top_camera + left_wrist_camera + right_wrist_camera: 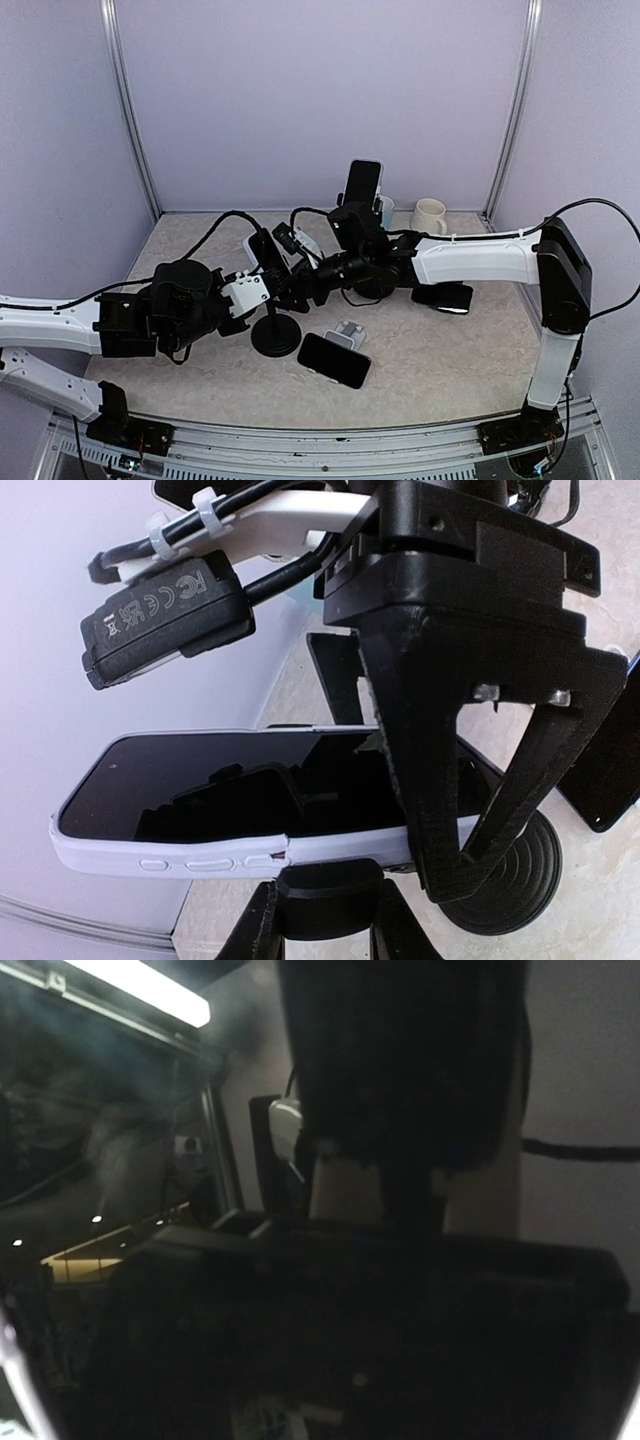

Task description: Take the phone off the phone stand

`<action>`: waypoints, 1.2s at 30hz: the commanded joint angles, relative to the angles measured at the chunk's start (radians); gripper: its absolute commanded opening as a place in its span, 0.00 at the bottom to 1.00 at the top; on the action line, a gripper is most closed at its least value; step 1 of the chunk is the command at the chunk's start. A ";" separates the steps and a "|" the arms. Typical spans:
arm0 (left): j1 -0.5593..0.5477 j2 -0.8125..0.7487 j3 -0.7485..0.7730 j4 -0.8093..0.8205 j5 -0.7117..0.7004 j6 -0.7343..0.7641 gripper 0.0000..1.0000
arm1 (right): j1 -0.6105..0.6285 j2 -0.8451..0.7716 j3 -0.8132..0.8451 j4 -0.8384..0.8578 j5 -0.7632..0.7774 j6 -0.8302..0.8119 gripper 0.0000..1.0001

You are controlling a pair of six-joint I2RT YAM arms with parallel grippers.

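A phone in a white case (262, 248) sits tilted at the top of a black phone stand with a round base (277, 335). In the left wrist view the phone (230, 790) lies crosswise with its dark screen showing, and the base (515, 875) is at the lower right. My left gripper (266, 292) is shut on the stand's black holder just under the phone's lower edge (335, 905). My right gripper (300, 283) is clamped over the phone's right end, one of its fingers (415, 770) crossing the screen. The right wrist view is dark, filled by the phone.
A second phone on a tall stand (362, 185) is at the back, with a white mug (430, 215) to its right. A black phone (333, 360) leans on a small white stand (348, 332) at the front. Another dark phone (445, 297) lies under the right arm.
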 commanded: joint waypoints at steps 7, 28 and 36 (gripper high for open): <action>-0.019 -0.078 -0.018 -0.054 -0.012 -0.023 0.00 | -0.098 -0.016 -0.035 -0.001 0.105 0.050 0.11; -0.028 0.035 -0.016 0.047 -0.123 -0.027 0.00 | -0.028 -0.084 -0.180 0.395 -0.373 0.146 0.05; -0.027 0.043 -0.027 0.078 -0.157 -0.018 0.01 | -0.028 -0.164 -0.248 0.526 -0.397 0.230 0.05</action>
